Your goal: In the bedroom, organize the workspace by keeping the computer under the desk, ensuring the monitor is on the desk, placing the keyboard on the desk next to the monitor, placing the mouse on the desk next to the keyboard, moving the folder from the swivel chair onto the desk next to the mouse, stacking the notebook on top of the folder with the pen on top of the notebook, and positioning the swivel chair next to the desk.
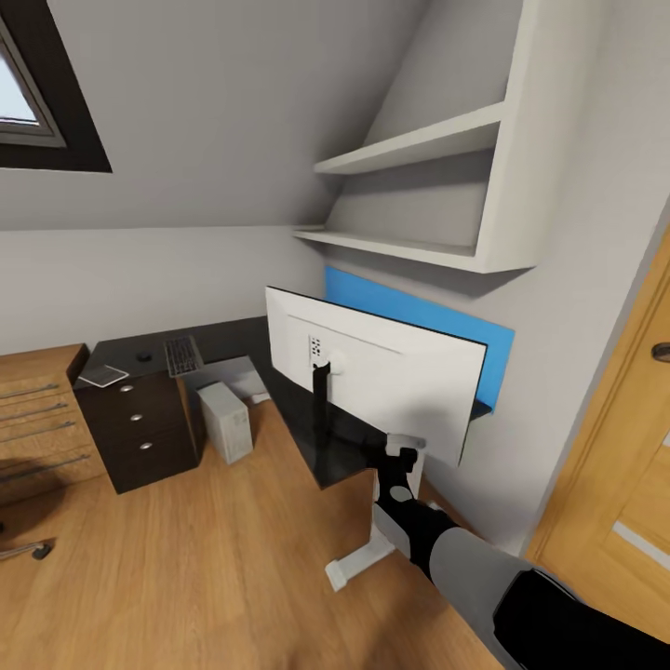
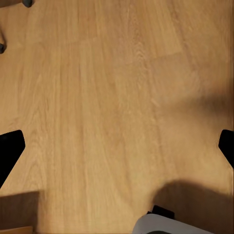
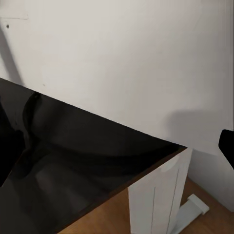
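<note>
At the far left of your head view, a chair caster and leg (image 1: 23,551) poke in over the light wood floor (image 1: 214,558), beside a light-wood drawer chest (image 1: 42,419) with bar handles. Next comes the black table (image 1: 228,337) — L-shaped, with its three-drawer pedestal (image 1: 140,433) under the left end. On that left end lies a flat grey booklet-like thing (image 1: 102,376) at the near corner; you cannot tell from here whether it is the notebook. Just behind it sits the small dark mouse (image 1: 143,355), and to its right the keyboard (image 1: 183,355), tilted slightly across the top. Under the table, against the pedestal's right side, the computer (image 1: 224,421) stands upright on the floor.

Further right, the monitor (image 1: 372,372) stands on the table's right wing with its pale back toward you, on a dark stand. Behind it a blue wall panel (image 1: 419,316) shows, with white shelves (image 1: 419,186) above and a wooden door (image 1: 623,447) at the right edge.

Your right hand (image 1: 398,453) sits at the near end of the table, just below the monitor's lower right corner. In the right wrist view its dark fingers (image 3: 227,146) stand wide apart with nothing between them — only the glossy tabletop, the monitor's pale back and the white table leg (image 3: 156,200).

Your left hand (image 2: 117,146) hangs over bare floor, its fingertips (image 2: 9,146) spread wide and holding nothing.
</note>
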`<state>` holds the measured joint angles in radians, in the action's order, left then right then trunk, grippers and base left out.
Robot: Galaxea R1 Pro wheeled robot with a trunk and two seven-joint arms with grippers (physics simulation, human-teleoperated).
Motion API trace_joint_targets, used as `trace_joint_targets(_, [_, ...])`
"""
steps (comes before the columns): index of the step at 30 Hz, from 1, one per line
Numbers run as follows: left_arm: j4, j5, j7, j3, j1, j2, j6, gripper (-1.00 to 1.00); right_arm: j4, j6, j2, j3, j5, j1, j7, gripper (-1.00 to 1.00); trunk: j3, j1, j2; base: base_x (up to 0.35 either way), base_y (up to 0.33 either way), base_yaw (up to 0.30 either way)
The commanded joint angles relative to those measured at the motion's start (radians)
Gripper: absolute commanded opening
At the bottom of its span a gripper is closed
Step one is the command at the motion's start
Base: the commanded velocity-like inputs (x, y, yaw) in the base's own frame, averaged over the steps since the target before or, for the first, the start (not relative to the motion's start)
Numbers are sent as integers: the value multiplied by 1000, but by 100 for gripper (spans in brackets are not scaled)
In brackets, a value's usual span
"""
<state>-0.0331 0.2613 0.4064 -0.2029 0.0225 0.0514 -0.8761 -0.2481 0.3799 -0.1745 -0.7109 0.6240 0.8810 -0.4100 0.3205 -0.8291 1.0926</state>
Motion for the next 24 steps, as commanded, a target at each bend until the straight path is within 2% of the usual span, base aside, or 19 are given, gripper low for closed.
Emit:
trace_joint_targets(1, [-2, 7, 5, -9, 1, 0, -1, 100, 1, 5, 0, -8, 8, 1, -4, 100, 1, 0, 1, 225, -236, 0])
trace_joint_targets(24, [-2, 7, 6, -7, 1, 1, -1, 100, 1, 5, 0, -7, 8, 1, -4, 100, 1, 0, 1, 238, -240, 0])
